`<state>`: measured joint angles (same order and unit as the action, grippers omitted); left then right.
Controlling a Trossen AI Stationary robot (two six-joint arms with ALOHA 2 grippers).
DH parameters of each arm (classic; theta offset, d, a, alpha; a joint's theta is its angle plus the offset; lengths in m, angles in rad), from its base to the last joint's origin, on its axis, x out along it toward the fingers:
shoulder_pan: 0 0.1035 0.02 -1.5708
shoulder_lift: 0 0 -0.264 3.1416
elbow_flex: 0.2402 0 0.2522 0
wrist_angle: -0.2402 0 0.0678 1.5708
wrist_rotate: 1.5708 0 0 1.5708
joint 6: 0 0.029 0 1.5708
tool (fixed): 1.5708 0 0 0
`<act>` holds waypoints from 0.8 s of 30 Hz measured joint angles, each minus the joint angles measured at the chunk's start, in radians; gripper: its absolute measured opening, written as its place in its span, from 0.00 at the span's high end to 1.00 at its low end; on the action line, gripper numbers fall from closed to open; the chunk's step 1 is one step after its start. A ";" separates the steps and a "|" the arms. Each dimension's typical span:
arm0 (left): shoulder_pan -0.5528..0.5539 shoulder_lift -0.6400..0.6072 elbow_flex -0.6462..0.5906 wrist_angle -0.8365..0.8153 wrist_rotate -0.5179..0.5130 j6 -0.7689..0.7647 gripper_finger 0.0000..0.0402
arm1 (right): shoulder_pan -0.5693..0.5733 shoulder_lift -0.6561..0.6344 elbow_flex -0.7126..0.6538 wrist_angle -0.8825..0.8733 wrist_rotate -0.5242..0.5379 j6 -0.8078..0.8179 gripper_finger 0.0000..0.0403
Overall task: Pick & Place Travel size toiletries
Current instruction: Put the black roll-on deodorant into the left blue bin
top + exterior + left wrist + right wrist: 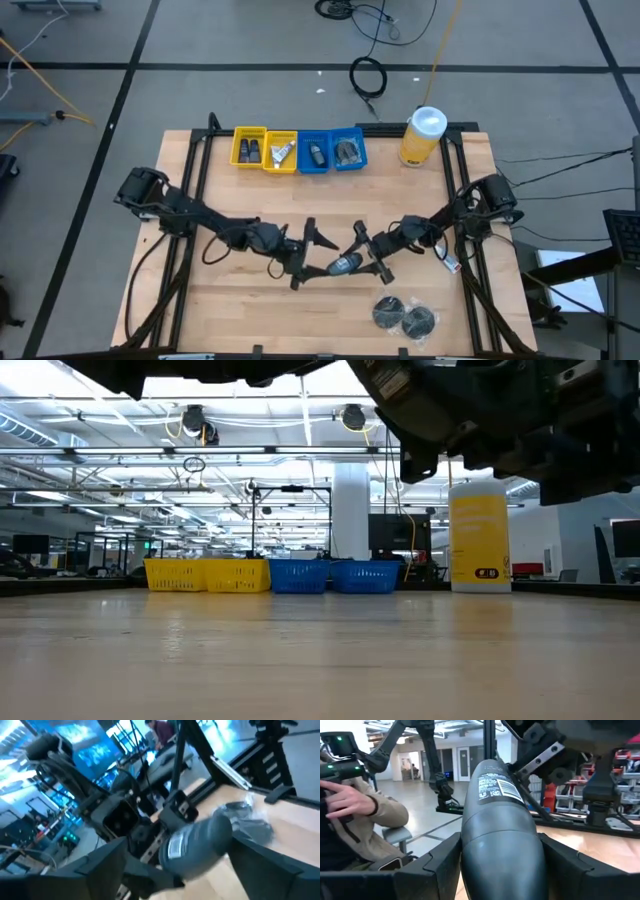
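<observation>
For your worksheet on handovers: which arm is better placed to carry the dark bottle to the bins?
Right. The right gripper already clamps the dark bottle, held off the table, while the left gripper sits open beside it. The bins lie straight ahead at the far edge.

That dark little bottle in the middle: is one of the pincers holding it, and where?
Yes. The right pincer grips the dark bottle at one end; the left pincer is open around its other end.

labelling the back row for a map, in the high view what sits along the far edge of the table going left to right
yellow bin with dark bottles → yellow bin with white tubes → blue bin with a dark bottle → blue bin with dark packets → big yellow canister with a white lid
</observation>
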<state>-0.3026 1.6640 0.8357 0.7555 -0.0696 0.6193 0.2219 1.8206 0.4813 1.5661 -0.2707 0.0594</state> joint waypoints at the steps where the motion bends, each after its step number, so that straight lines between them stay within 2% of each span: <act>1: 0.003 -0.001 0.000 0.002 0.011 0.001 0.14 | -0.002 0.000 0.004 0.000 0.001 0.000 0.47; 5: 0.006 0.001 0.000 -0.004 0.084 0.014 0.11 | -0.013 0.000 0.021 0.000 -0.030 -0.004 0.47; 9: 0.003 0.015 0.000 0.023 0.120 0.017 0.13 | -0.021 0.000 0.043 0.000 -0.048 -0.002 0.47; 24: 0.007 0.035 0.008 0.122 0.120 -0.055 0.39 | -0.083 0.000 0.088 0.001 -0.053 0.006 0.47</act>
<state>-0.2958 1.6989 0.8433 0.8772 0.0503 0.5640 0.1385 1.8210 0.5691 1.5667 -0.3236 0.0650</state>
